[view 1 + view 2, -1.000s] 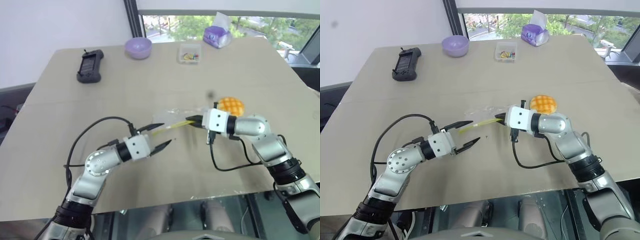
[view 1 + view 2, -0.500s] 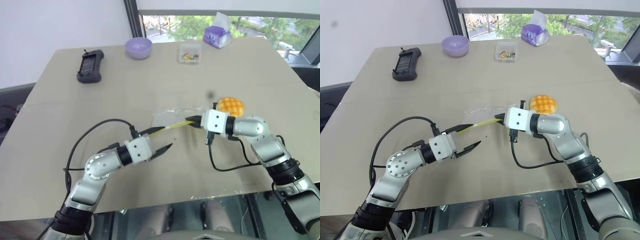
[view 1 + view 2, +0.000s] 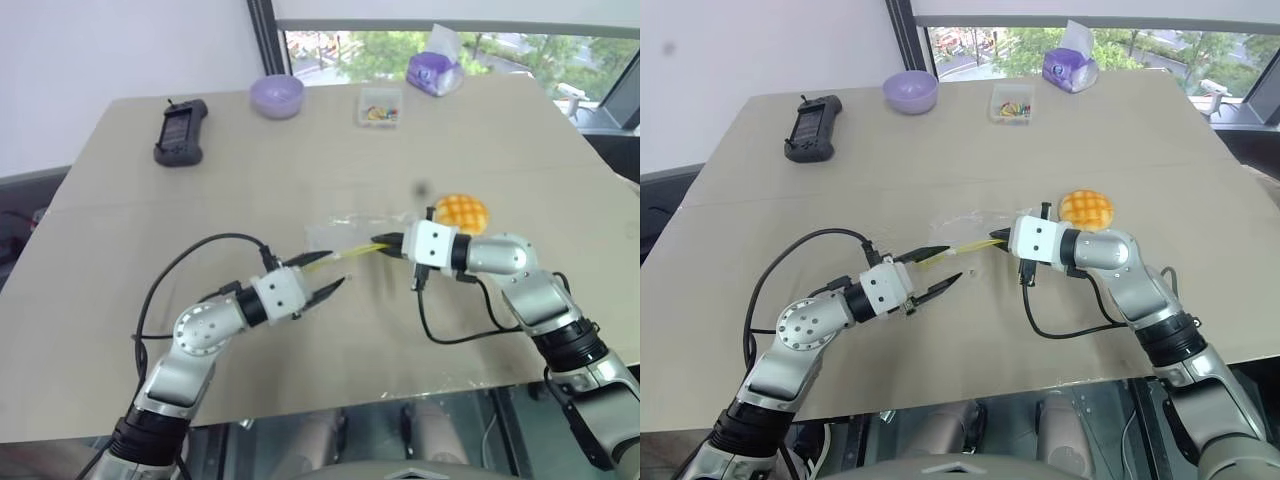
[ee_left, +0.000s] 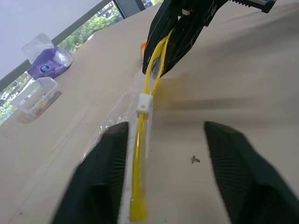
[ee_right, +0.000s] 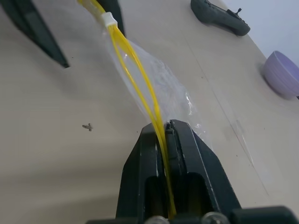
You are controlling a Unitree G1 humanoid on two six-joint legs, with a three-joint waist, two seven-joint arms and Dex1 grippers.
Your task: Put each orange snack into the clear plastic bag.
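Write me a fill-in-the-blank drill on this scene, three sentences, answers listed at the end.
1. The right gripper is shut on the bag's ____ seal strip.
2. The orange snack lies on the table, ____ the clear plastic bag.
3. The left gripper has its fingers on either side of the strip, still ____.

Answers: yellow; outside; open

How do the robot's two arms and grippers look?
Both arms are silver-grey metal with rounded joints and dark bands. Each ends in a white block bearing a gripper, left gripper and right gripper, with two black pointed fingers. A loose black cable loops along each arm.
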